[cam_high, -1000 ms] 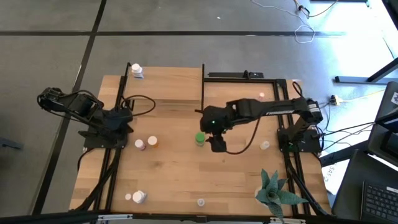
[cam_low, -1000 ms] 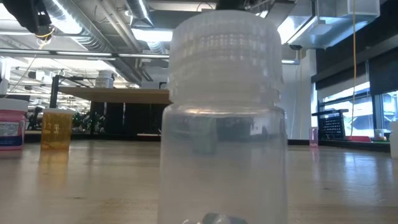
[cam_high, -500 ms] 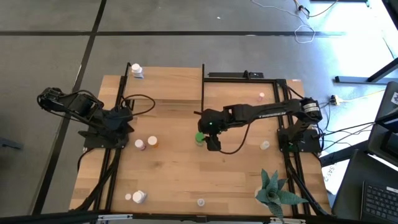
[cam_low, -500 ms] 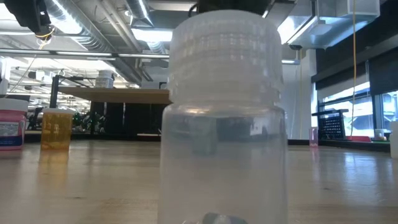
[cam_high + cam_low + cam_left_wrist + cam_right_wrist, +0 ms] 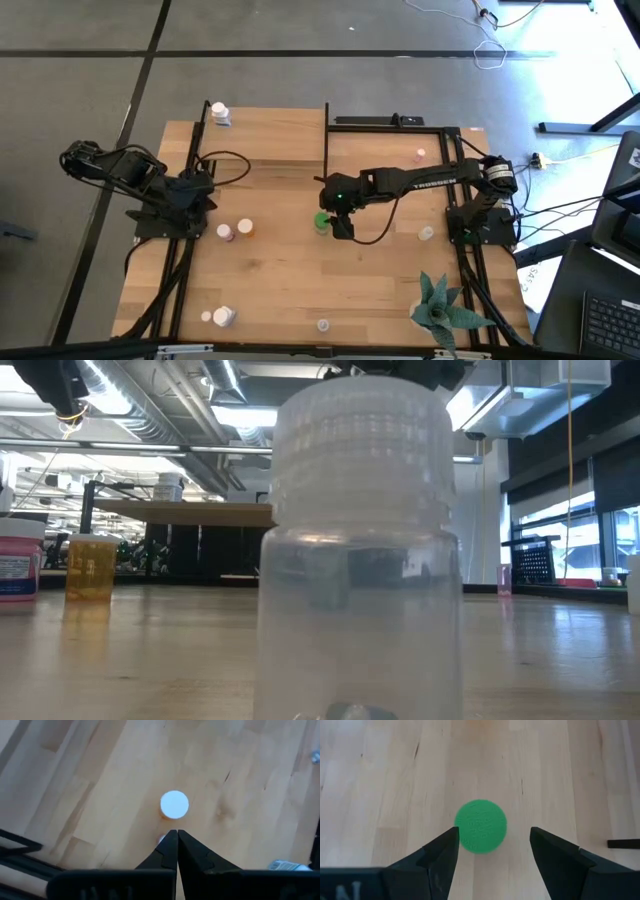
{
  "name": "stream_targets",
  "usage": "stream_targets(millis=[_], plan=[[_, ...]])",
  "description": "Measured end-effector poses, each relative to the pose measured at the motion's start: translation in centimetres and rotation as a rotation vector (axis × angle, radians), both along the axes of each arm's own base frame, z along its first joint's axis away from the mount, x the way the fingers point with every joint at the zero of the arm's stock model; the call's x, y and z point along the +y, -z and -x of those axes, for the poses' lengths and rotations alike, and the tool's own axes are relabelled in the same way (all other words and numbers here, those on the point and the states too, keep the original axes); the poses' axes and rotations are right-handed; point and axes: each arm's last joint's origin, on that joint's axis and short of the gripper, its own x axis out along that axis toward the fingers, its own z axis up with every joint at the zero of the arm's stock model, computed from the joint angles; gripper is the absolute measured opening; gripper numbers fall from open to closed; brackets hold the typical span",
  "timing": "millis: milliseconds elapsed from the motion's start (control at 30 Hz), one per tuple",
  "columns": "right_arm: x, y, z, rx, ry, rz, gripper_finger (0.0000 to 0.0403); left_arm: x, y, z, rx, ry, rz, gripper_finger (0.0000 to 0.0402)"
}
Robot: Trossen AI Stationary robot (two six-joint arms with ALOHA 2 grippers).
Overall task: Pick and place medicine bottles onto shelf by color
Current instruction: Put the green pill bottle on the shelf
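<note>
A green bottle [image 5: 321,222] with a green cap [image 5: 481,826] stands upright on the tabletop near its middle. My right gripper [image 5: 337,226] hangs open just above it. In the right wrist view the cap lies a little ahead of the gap between the fingers [image 5: 492,840], untouched. My left gripper [image 5: 176,834] is shut and empty above the table's left part, over an orange bottle [image 5: 246,228] with a white cap [image 5: 174,803], and a pink bottle [image 5: 226,232] stands beside it. The shelf [image 5: 270,135] stands at the far edge, with a white bottle [image 5: 220,115] on its far left corner.
A clear bottle [image 5: 360,540] stands at the near edge [image 5: 323,325], right before the low camera. White bottles [image 5: 223,316] stand near left, a small pink one [image 5: 421,154] far right, a clear one [image 5: 427,234] right. A green spiky plant [image 5: 440,310] fills the near right corner.
My right gripper has sunk toward the green bottle and drawn a little closer to it, its arm stretching flatter over the table. Its fingers have stayed open. The bottles have not moved.
</note>
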Motion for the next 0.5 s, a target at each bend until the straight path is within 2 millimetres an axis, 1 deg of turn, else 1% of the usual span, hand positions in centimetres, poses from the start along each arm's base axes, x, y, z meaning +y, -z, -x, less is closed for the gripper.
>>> stream_targets(millis=[167,500], plan=[[0.0,-0.02,-0.04,-0.005,-0.006,0.004,0.0245,-0.08,0.08,-0.26,0.017,0.081,-0.073,0.0],[0.02,-0.05,-0.06,-0.008,0.003,-0.003,0.0245,-0.05,0.08,-0.29,0.016,0.076,-0.085,0.0]])
